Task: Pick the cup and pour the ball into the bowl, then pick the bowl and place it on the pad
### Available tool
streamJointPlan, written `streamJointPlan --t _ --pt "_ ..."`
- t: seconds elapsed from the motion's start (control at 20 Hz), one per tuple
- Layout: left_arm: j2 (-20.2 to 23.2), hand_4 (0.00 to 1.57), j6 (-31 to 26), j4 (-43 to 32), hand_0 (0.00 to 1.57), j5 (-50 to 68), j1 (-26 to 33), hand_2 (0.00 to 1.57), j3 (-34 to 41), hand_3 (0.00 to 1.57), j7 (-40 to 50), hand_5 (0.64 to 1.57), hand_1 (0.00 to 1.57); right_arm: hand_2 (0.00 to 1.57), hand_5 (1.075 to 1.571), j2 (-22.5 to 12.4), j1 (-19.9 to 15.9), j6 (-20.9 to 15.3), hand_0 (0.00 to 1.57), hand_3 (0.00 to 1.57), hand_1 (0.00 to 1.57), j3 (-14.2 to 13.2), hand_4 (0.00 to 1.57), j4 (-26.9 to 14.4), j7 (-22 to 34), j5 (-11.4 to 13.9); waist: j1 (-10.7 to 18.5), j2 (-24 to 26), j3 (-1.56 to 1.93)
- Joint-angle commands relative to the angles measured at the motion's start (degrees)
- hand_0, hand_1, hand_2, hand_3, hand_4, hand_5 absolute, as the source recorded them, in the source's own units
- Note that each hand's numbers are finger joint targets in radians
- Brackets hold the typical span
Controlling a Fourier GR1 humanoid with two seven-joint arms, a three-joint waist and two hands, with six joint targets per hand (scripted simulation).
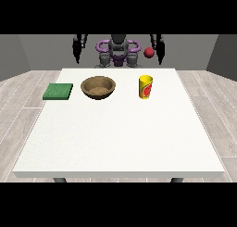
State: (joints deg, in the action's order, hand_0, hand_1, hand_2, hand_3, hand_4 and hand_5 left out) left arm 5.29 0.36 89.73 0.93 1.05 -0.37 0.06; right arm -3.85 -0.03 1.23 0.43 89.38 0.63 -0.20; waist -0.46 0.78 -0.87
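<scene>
A yellow cup [146, 86] with a red mark stands upright on the white table [120, 138], right of centre at the far side. A red ball [148, 52] is in the air above the cup, just left of the hand at the view's right [160, 56]; I cannot tell whether it touches that hand. A brown wooden bowl [98, 87] sits left of the cup. A green pad [58, 91] lies flat left of the bowl. The hand at the view's left [77, 55] hangs behind the table's far edge. Both hands hang with straight fingers and hold nothing.
The robot's torso [118, 52] stands behind the far edge of the table. Wooden floor surrounds the table, and grey walls close the back.
</scene>
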Motion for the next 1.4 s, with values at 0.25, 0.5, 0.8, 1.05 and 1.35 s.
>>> streamJointPlan --t 0.25,0.5,0.8,1.05,1.35 --pt "2.9 0.00 -0.6 6.5 0.00 0.4 -1.6 0.00 0.5 0.00 5.8 1.524 0.00 0.00 1.568 -3.2 -0.8 0.3 0.00 0.00 0.00 -1.1 0.00 6.0 6.3 -0.3 -0.7 15.8 0.79" --pt "-5.1 0.00 3.1 14.3 0.00 8.4 4.7 0.00 -9.8 0.00 0.6 1.525 0.00 0.00 1.567 -0.1 0.6 -1.8 0.00 0.00 0.00 -6.3 0.00 3.8 -1.2 -4.8 3.3 11.5 0.88" --pt "-4.1 0.00 0.7 15.5 0.00 2.8 4.4 0.00 -7.0 0.00 -3.3 1.467 0.00 0.00 1.564 -1.6 0.8 2.2 0.00 0.00 0.00 -6.3 0.00 6.3 -3.3 -6.6 1.3 4.6 0.87" --pt "-3.1 0.00 1.3 8.7 0.00 2.1 -6.5 0.00 -2.9 0.00 -5.7 1.376 0.00 0.00 1.563 -0.9 -5.4 2.4 0.00 0.00 0.00 -5.7 0.00 0.0 -9.1 -5.2 0.5 -4.2 0.88" --pt "4.1 0.00 -1.0 -2.3 0.00 3.6 -17.0 0.00 7.7 0.00 -13.9 1.269 0.00 0.00 1.562 -2.4 -12.7 3.3 0.00 0.00 0.00 -8.0 0.00 -1.4 -12.5 -6.7 -2.6 -14.8 0.85"
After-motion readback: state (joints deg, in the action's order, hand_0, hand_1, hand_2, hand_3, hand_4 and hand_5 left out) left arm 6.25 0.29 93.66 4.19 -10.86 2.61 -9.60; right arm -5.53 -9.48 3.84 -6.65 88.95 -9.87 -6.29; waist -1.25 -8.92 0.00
